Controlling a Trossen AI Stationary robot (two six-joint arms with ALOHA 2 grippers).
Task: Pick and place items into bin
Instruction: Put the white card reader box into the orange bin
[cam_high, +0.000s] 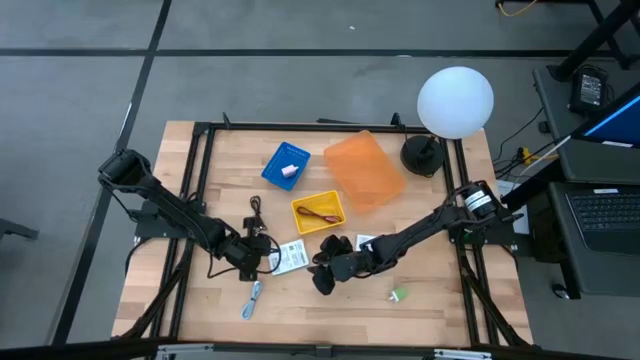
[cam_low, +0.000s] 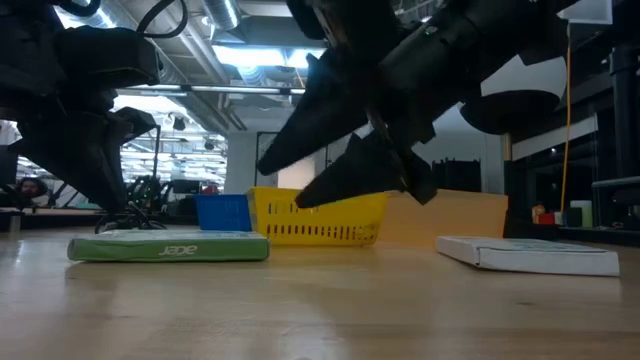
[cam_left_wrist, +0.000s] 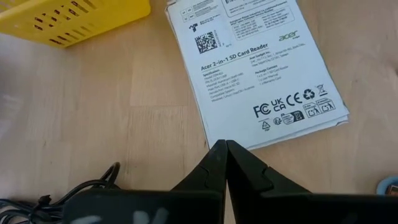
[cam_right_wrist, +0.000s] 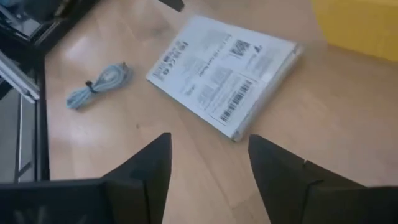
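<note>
My right gripper (cam_high: 327, 268) reaches low across the wooden table (cam_high: 440, 300) with its 2 fingers (cam_right_wrist: 144, 171) spread apart and empty, just in front of the yellow perforated plastic bin (cam_high: 318, 213). My left gripper (cam_high: 262, 254) is pinched closed on nothing beside the flat white printed Acer card-reader packet (cam_left_wrist: 255, 65), which lies label-up near the bin.

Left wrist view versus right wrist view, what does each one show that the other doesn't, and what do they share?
Only the left wrist view shows the left gripper with its fingers shut, tips touching, a black cord beside it, and a corner of the yellow basket. Only the right wrist view shows the right gripper with its fingers open, and a coiled light-blue cable lying apart from the packet. Both show a white labelled packet flat on the wooden table.
</note>
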